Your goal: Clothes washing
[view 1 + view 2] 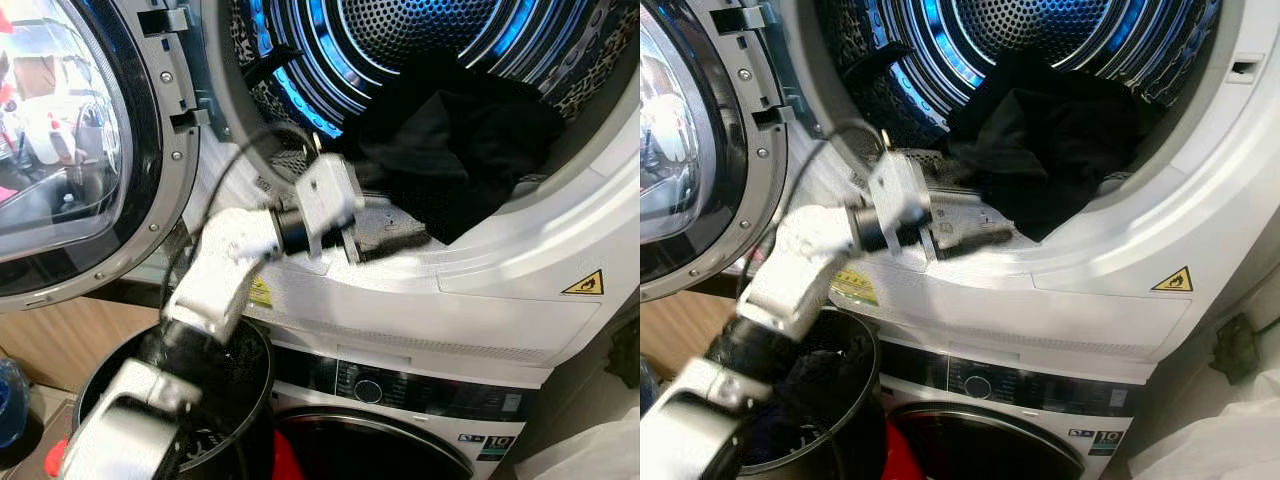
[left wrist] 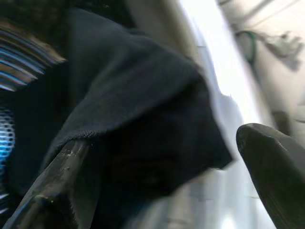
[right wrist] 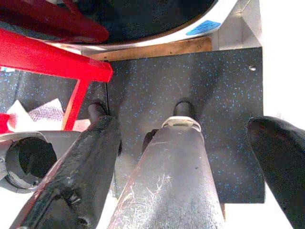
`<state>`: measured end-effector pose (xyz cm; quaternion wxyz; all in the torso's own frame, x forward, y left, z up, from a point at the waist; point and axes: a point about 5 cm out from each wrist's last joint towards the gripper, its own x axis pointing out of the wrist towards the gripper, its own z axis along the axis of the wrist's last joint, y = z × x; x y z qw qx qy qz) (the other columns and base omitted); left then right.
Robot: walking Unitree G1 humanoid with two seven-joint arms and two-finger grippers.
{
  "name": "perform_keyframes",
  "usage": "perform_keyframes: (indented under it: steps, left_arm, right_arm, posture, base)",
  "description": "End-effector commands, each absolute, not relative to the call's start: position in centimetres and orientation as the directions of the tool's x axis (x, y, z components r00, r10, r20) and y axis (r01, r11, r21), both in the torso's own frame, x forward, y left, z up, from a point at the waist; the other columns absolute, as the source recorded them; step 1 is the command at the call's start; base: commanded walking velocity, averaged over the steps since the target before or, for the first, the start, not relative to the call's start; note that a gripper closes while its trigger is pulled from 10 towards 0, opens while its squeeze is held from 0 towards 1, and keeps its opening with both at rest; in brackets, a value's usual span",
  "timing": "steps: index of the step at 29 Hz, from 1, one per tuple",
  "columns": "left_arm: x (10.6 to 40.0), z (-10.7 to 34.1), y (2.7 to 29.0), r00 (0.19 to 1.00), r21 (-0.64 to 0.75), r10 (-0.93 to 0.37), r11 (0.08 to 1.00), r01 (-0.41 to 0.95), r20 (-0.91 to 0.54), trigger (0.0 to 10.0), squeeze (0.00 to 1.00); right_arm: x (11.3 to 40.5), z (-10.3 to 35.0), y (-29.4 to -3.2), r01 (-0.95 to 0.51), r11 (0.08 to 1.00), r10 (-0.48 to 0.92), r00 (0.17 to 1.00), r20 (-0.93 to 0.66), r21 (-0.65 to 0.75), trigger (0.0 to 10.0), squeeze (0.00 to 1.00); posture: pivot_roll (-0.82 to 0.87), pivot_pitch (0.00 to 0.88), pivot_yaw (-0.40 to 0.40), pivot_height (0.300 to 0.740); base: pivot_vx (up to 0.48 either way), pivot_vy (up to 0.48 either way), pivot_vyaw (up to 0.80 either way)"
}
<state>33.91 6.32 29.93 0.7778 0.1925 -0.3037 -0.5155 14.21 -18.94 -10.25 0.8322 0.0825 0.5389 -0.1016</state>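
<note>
The left gripper point(image 1: 385, 238) is at the rim of the upper drum point(image 1: 400, 40), fingers spread, one on each side of the edge of the black garment point(image 1: 455, 150), which lies just ahead of it, mostly inside, its edge resting on the lip. So loading seems partly done; the garment must yet be pushed in. The right gripper point(image 3: 190, 157) hangs idle, fingers apart, over the speckled floor mat point(image 3: 190, 86).
</note>
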Motion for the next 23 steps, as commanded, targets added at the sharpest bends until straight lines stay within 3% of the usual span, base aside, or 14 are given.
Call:
perform_keyframes:
  steps: [1, 13, 23]
  left_arm:
    - [34.6, 30.6, 7.1, 0.298, 0.613, -0.911, 0.413, 0.673, 0.287, 10.0, 0.0]
    - [37.6, 32.5, 8.0, 0.376, 0.599, -0.886, 0.462, 0.654, 0.273, 10.0, 0.0]
    - [38.0, 31.4, 5.6, 0.231, 0.509, -0.959, 0.284, 0.813, 0.167, 10.0, 0.0]
  right_arm:
    - [14.3, -10.2, -18.8, 0.269, 0.963, -0.079, 0.403, -0.912, 0.035, 10.0, 0.0]
    - [13.7, -10.4, -18.8, 0.289, 0.957, -0.087, 0.39, -0.917, 0.032, 10.0, 0.0]
    - [12.7, -10.7, -19.0, 0.319, 0.947, -0.094, 0.374, -0.923, 0.032, 10.0, 0.0]
  posture:
    - [0.03, 0.0, 0.056, 0.74]
    - [-0.02, 0.0, 0.082, 0.74]
    - [-0.06, 0.0, 0.102, 0.74]
  base:
    - [0.0, 0.0, 0.0]
    - [0.0, 0.0, 0.0]
    - [0.0, 0.0, 0.0]
